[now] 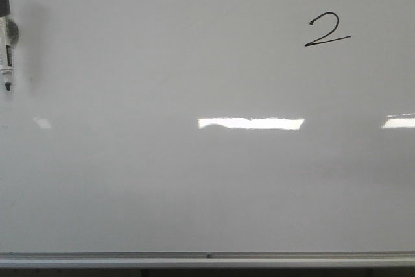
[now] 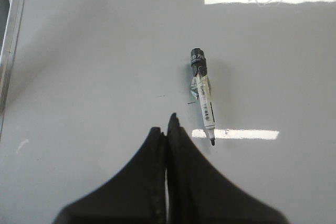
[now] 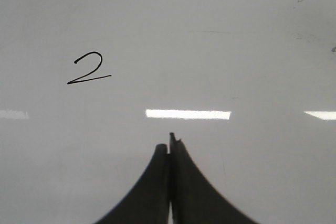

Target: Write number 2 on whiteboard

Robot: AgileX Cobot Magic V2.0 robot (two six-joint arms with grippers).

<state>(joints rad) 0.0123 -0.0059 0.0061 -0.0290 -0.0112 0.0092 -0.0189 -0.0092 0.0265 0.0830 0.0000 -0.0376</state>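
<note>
The whiteboard (image 1: 194, 186) fills the front view, glossy white, with a silver-grey rail (image 1: 207, 259) along its near edge. A thin black number 2 (image 1: 326, 30) is drawn at the far right; it also shows in the right wrist view (image 3: 88, 68). A marker (image 1: 6, 38) with a black cap end and a white barrel lies on the board at the far left, uncapped tip toward me; it also shows in the left wrist view (image 2: 203, 93). My left gripper (image 2: 168, 124) is shut and empty, just short of the marker. My right gripper (image 3: 170, 142) is shut and empty, apart from the 2.
Bright rectangular light reflections (image 1: 251, 123) lie across the middle of the board. The board's metal rail (image 2: 11, 40) runs along one side of the left wrist view. Neither arm shows in the front view.
</note>
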